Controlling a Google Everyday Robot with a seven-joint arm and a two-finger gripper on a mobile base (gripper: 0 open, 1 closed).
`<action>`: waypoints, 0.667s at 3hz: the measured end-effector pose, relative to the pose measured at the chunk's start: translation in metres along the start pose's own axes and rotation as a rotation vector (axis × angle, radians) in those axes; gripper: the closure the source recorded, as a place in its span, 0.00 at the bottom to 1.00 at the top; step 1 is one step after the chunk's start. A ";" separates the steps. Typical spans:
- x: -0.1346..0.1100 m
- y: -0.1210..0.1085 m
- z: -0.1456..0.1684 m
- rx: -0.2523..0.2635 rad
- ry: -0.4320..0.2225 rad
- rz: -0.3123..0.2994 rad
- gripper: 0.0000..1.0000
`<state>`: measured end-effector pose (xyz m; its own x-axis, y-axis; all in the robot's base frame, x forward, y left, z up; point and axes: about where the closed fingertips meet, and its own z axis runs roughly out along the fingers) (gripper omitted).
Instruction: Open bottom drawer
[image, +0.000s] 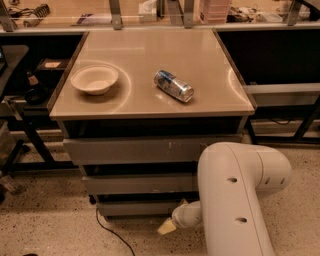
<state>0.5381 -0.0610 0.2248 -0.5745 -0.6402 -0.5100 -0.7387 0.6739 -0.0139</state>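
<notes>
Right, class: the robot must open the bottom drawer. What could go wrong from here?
1. The gripper sits low by the right end of the bottom drawer, whose front shows no handle, so it may slip off without pulling.
2. The can lies on its side on the cabinet top; a jolt could roll it.
3. A cable runs across the floor before the drawer and might snag.
</notes>
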 end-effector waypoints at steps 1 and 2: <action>0.000 -0.005 0.018 0.003 -0.010 0.004 0.00; -0.006 -0.017 0.034 0.013 -0.026 -0.009 0.00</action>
<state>0.5659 -0.0561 0.1992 -0.5583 -0.6368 -0.5318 -0.7392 0.6728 -0.0295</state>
